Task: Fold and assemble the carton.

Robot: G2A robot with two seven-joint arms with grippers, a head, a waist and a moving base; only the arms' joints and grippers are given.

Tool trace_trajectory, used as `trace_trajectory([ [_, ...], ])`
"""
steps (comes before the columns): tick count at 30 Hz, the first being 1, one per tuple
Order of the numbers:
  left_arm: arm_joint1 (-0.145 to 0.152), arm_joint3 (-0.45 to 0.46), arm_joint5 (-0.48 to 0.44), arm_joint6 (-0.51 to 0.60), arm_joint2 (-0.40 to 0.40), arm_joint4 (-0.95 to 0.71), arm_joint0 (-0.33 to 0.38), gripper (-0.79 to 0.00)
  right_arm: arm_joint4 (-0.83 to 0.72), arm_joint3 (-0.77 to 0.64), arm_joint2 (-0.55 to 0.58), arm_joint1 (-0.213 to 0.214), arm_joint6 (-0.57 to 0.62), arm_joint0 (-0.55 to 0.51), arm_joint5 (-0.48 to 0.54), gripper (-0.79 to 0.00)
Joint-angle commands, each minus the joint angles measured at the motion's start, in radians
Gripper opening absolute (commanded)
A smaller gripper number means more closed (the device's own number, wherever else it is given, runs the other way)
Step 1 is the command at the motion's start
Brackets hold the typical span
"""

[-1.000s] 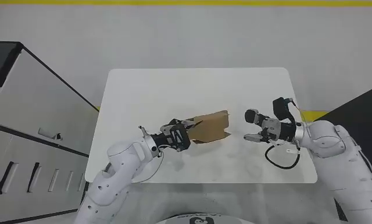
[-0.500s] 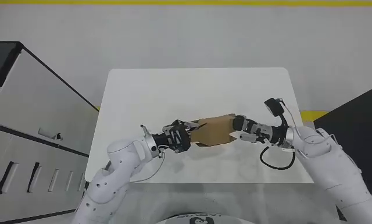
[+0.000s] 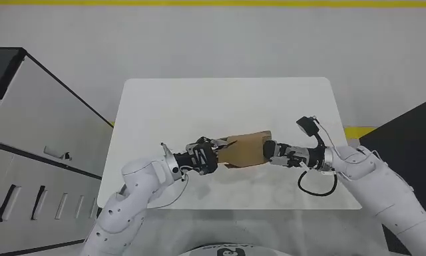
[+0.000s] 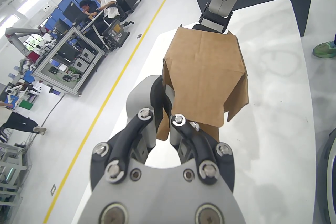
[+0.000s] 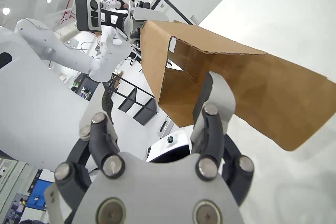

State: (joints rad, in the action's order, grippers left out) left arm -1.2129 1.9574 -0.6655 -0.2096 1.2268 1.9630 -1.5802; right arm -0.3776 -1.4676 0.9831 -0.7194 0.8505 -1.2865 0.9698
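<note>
A brown carton is held well above the white table, lying lengthwise between my two arms. My left gripper is shut on the carton's left end; in the left wrist view its fingers pinch a side wall of the carton. My right gripper is at the carton's right, open end. In the right wrist view the right gripper is open, one finger against the open mouth of the carton, whose flaps stick out loosely.
A black-framed cabinet stands left of the table. A yellow floor line runs along the far side. The far half of the table holds nothing. A loose cable hangs under the right wrist.
My right gripper has moved left from open space to the carton's right end. The carton has shifted slightly and lies flatter. The left gripper keeps its hold.
</note>
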Motion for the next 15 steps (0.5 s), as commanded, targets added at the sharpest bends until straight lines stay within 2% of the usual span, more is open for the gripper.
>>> trace_trajectory([
  [1, 0.002, -0.001, -0.001, 0.001, -0.006, 0.002, 0.003, -0.785, -0.003, 0.008, -0.024, 0.008, -0.014, 0.013, 0.014, -0.228],
  [8, 0.009, -0.001, -0.003, 0.004, -0.018, 0.0, 0.012, -0.785, -0.01, 0.022, -0.109, 0.033, -0.043, 0.066, 0.043, -0.326],
  [12, 0.013, 0.001, -0.008, 0.001, -0.024, -0.001, 0.015, -0.785, -0.028, 0.028, -0.141, 0.041, -0.043, 0.094, 0.043, -0.431],
  [15, 0.016, 0.0, -0.009, 0.0, -0.029, 0.0, 0.017, -0.785, -0.035, 0.028, -0.162, 0.045, -0.043, 0.111, 0.043, -0.459],
])
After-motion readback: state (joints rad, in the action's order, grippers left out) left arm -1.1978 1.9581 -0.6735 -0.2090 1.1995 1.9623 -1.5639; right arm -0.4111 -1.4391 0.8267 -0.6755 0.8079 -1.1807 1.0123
